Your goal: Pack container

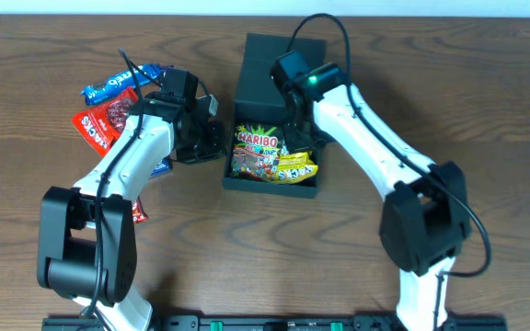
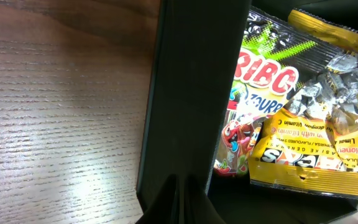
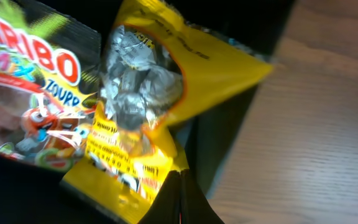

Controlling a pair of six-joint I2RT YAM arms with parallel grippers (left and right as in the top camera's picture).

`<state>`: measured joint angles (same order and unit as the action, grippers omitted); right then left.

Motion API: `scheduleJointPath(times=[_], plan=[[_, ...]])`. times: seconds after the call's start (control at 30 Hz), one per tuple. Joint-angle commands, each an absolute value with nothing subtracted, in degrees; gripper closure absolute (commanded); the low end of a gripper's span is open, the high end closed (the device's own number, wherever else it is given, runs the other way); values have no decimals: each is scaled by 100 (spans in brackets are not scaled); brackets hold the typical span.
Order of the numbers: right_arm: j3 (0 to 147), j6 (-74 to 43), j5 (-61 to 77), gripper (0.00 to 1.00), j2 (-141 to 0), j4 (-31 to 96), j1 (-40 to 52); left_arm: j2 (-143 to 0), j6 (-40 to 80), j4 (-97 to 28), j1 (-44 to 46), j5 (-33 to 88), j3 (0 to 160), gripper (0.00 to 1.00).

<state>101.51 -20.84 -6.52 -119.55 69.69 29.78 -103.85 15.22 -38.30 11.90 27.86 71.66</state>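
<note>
The dark container (image 1: 249, 69) stands at the table's middle with its flap lid open at the back. A Haribo packet (image 1: 256, 145) (image 2: 260, 81) (image 3: 36, 74) and a yellow packet (image 1: 298, 167) (image 2: 316, 155) (image 3: 160, 81) lie inside it. My left gripper (image 1: 215, 142) (image 2: 179, 183) is shut, its tips against the outer face of the container's left wall (image 2: 185, 93), with nothing seen between them. My right gripper (image 1: 294, 147) (image 3: 180, 177) is shut above the container, its tips over the yellow packet. Whether foil is pinched there does not show.
Loose snack packets lie left of the container: a blue one (image 1: 120, 85), a red one (image 1: 102, 122), and two more partly hidden under the left arm (image 1: 160, 168). Bare wooden tabletop (image 1: 486, 101) lies to the right and in front.
</note>
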Motion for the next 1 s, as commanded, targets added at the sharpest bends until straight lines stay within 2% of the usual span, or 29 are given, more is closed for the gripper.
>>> scheduleJointPath(times=[0.0, 0.47, 0.73, 0.97], plan=[[10123, -2182, -617, 99, -12280, 6956, 3039, -10377, 1546, -3826, 1216, 2683, 7168, 94], [10082, -2569, -207, 98, -12669, 7190, 3140, -10377, 1553, -3791, 1219, 2683, 7168, 94], [9450, -2569, -381, 99, -12763, 6549, 3138, -10377, 1590, -3760, 1219, 2683, 7168, 94], [9467, -2565, -574, 99, -12744, 6353, 3148, -10377, 1590, -3750, 1216, 2683, 7168, 94]])
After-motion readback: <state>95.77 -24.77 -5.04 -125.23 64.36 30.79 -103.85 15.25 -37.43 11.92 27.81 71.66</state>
